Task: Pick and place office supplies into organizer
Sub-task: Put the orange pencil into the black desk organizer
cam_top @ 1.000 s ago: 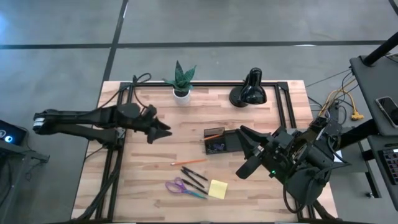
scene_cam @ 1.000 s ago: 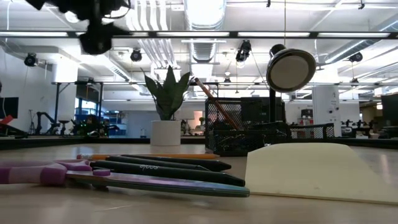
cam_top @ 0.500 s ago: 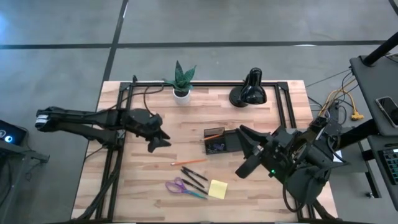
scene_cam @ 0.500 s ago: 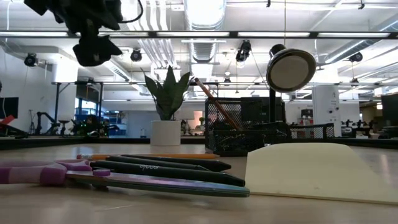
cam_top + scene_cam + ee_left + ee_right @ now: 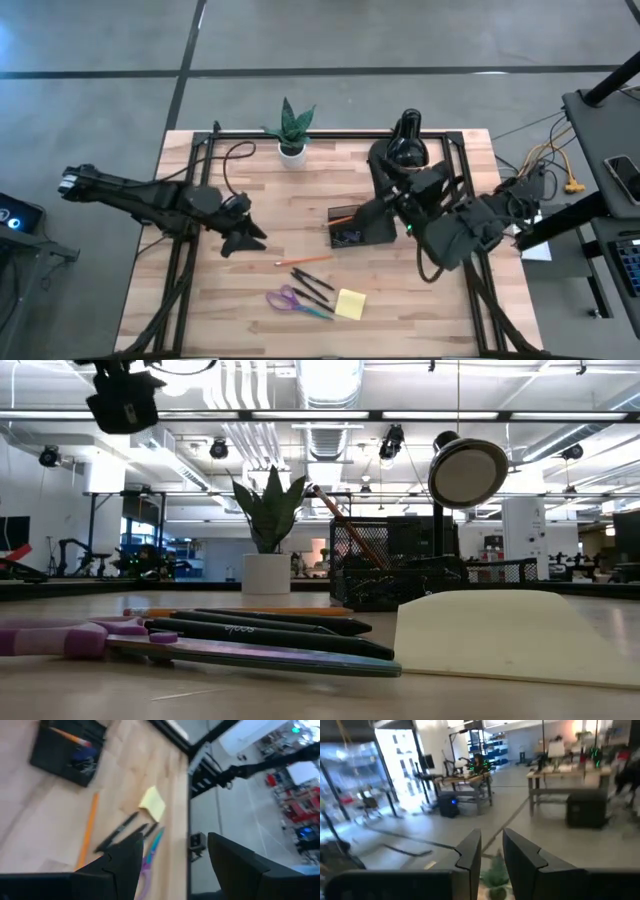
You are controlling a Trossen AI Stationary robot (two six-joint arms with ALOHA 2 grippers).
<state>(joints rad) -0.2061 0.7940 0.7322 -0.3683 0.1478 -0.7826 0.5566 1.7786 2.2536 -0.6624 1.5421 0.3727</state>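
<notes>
The dark organizer [image 5: 357, 228] stands mid-table with an orange pencil and small clips inside; it also shows in the left wrist view [image 5: 67, 750]. Near the front edge lie an orange pencil [image 5: 303, 260], black pens [image 5: 312, 285], purple-handled scissors [image 5: 295, 302] and a yellow sticky pad [image 5: 350, 303]. My left gripper [image 5: 243, 238] hovers open to the left of the pencil, nothing between its fingers [image 5: 125, 862]. My right gripper [image 5: 372, 192] is raised over the organizer's far side beside the lamp, pointing level, a narrow empty gap between its fingers [image 5: 470, 852].
A black desk lamp [image 5: 400, 145] and a potted plant [image 5: 292, 130] stand along the far edge. A dark frame rail [image 5: 190, 250] runs along the table's left side, another along the right [image 5: 462, 170]. Bare wood lies between the left gripper and the organizer.
My right arm has swung from the table's near right toward the far edge, rolling as it went, and now stands over the organizer by the lamp. My left gripper has moved toward the near edge, closer to the loose pencil, still open.
</notes>
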